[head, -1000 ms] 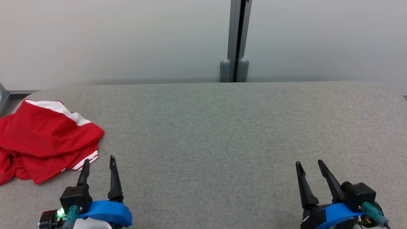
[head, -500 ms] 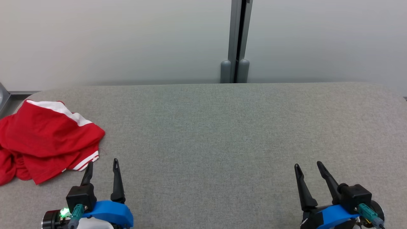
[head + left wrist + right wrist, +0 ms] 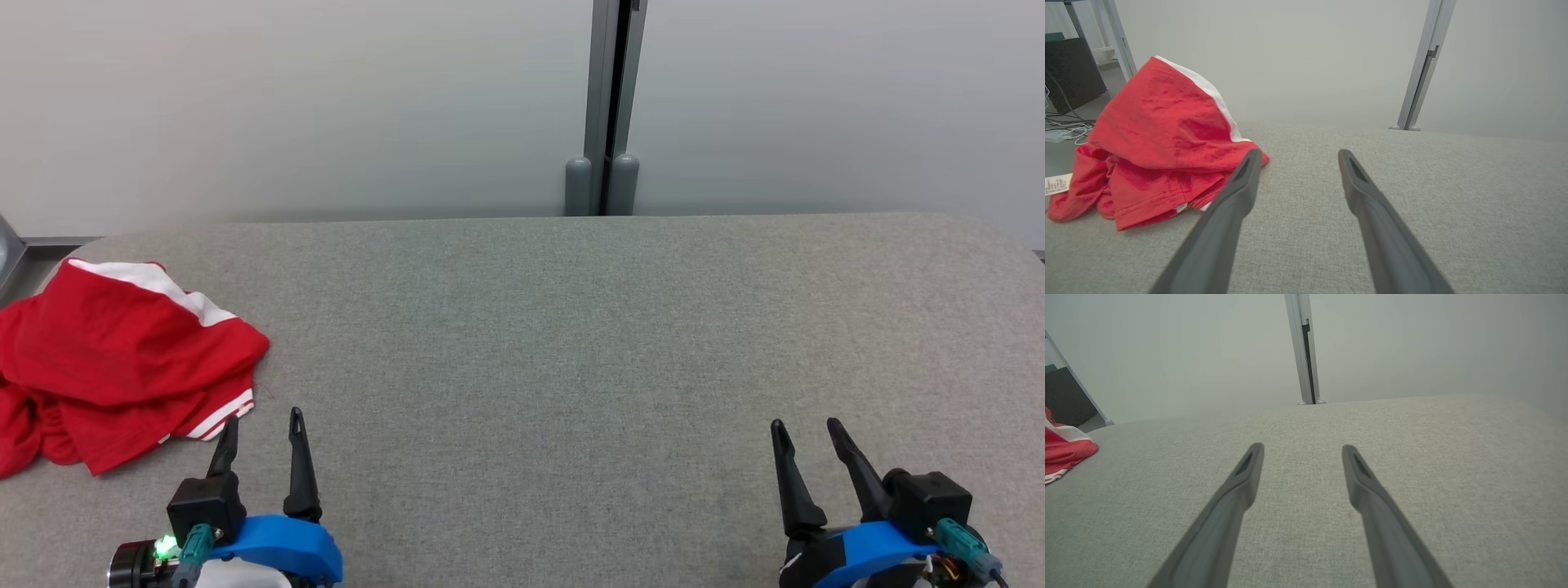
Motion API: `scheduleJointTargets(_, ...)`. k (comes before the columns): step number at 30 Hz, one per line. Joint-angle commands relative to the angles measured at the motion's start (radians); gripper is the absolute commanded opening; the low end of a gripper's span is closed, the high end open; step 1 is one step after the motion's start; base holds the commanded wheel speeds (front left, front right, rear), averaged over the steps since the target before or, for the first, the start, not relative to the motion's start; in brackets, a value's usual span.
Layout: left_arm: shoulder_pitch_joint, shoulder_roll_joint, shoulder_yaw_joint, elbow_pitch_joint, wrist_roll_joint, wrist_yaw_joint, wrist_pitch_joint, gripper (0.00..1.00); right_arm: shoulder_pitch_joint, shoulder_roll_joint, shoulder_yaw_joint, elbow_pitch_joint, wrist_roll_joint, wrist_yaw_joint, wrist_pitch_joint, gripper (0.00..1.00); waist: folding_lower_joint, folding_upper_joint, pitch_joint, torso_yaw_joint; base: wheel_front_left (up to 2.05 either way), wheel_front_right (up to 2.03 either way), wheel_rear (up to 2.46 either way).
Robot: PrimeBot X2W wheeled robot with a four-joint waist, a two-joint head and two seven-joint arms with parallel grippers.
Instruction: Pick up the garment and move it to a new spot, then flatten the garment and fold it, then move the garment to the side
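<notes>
A crumpled red garment (image 3: 114, 367) with white trim lies at the far left of the grey fabric table (image 3: 571, 343). In the left wrist view the garment (image 3: 1155, 139) sits heaped just left of my fingers, a white label at its left end. My left gripper (image 3: 263, 418) stands open beside the garment's right hem, nothing between its fingers. Over at the lower right, my right gripper (image 3: 807, 425) is open above bare fabric, far from the garment. The right wrist view catches the garment's edge (image 3: 1063, 451) at far left.
A pale wall with a grey vertical post (image 3: 604, 106) runs behind the table. Off the table's left end I see a dark box (image 3: 1069, 73), cables on the floor and metal legs (image 3: 1118, 36). The table's far corners are rounded.
My right gripper has shifted slightly right and back toward me. My left gripper has stayed in about the same place beside the garment's hem. The garment has not moved.
</notes>
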Motion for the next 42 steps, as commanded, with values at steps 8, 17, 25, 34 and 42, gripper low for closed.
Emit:
scheduleJointTargets(8,-0.008,-0.003,0.010,-0.002,0.006,0.006,-0.005,1.00,-0.016,-0.006,-0.001,0.009,0.016,0.002,-0.004,1.00,0.0000,0.0000,-0.001,0.002,0.00,0.00,0.00)
scheduleJointTargets(17,-0.015,0.001,0.018,-0.033,0.019,0.008,-0.005,1.00,-0.010,-0.006,0.013,0.006,0.029,0.002,-0.004,1.00,0.0000,0.0000,0.001,0.053,0.00,0.00,0.00)
scheduleJointTargets(25,0.000,0.013,0.034,-0.063,0.042,0.026,-0.004,1.00,-0.015,-0.006,0.023,0.004,0.016,0.002,-0.004,1.00,0.0000,0.0000,0.009,0.155,0.00,0.00,0.00)
scheduleJointTargets(34,0.017,0.019,0.051,-0.098,0.044,0.030,-0.004,1.00,-0.008,-0.006,0.027,0.000,0.011,0.002,-0.004,1.00,0.0000,0.0000,0.010,0.288,0.00,0.00,0.00)
scheduleJointTargets(42,0.038,0.016,0.056,-0.129,0.051,0.034,-0.004,1.00,-0.007,-0.006,0.027,-0.005,0.008,0.002,-0.004,1.00,0.0000,0.0000,0.011,0.400,0.00,0.00,0.00)
